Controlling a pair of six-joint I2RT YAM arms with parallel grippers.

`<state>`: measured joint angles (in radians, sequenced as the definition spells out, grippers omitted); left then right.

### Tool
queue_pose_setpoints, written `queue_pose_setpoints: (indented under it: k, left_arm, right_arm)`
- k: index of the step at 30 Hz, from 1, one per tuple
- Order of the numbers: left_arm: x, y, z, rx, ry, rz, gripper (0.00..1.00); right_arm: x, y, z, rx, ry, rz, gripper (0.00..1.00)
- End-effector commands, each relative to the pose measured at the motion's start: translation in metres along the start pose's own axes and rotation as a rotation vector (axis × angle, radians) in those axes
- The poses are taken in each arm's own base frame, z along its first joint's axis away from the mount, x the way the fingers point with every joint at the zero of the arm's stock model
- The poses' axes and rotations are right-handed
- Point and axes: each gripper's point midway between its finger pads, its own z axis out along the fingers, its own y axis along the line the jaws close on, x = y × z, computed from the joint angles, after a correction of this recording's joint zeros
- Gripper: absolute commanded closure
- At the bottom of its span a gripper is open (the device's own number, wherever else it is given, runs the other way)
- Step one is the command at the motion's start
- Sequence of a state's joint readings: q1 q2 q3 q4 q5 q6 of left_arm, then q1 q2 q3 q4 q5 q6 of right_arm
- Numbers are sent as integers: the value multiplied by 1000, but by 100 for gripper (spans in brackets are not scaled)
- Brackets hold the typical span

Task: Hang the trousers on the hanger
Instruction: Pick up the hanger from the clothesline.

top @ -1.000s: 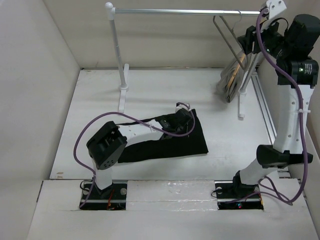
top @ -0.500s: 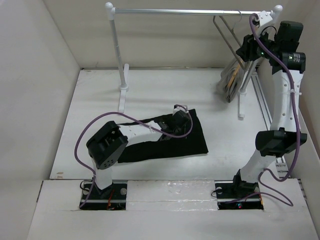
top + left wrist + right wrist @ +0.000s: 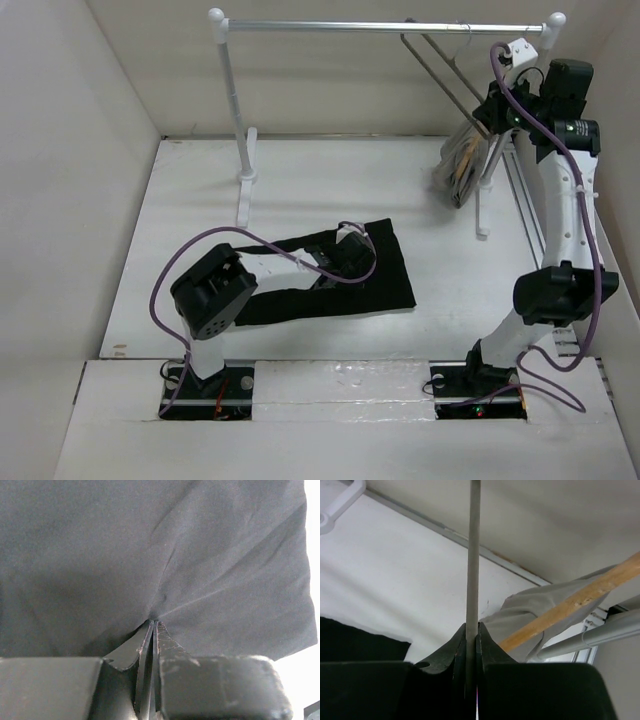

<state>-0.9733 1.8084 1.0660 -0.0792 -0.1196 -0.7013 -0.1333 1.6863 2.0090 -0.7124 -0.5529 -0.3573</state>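
The black trousers [image 3: 385,275] lie folded on the white table in the middle of the top view. My left gripper [image 3: 345,248] rests on them, and the left wrist view shows its jaws [image 3: 153,623] shut on a pinch of the black cloth [image 3: 150,555]. The thin grey hanger [image 3: 440,72] hangs by its hook from the rail [image 3: 350,25] at the back right. My right gripper [image 3: 492,108] is raised beside it, and the right wrist view shows it [image 3: 472,626] shut on the hanger's grey rod [image 3: 473,555].
A white clothes rack with a left post [image 3: 235,110] stands at the back. A light brown wooden hanger [image 3: 580,600] carrying grey cloth [image 3: 462,165] hangs at the right end of the rail. Tall white walls close in both sides.
My right arm has moved down and slightly left, tilting the grey hanger's upper end leftward. My left gripper has shifted slightly left and nearer on the trousers.
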Motion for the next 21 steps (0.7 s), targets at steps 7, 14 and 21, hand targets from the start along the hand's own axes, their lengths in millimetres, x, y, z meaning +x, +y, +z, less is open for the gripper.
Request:
queue_pose_setpoints:
  k: [7, 14, 21]
  left_arm:
    - [-52, -46, -62, 120, -112, -21, 88]
    - [-129, -90, -151, 254, -311, -48, 63]
    - [-185, -124, -235, 400, -461, -110, 54]
  right_arm:
    - [-117, 24, -52, 177, -285, -165, 100]
    - [-98, 25, -65, 278, -222, -158, 100]
    - [-42, 58, -76, 314, -158, -177, 100]
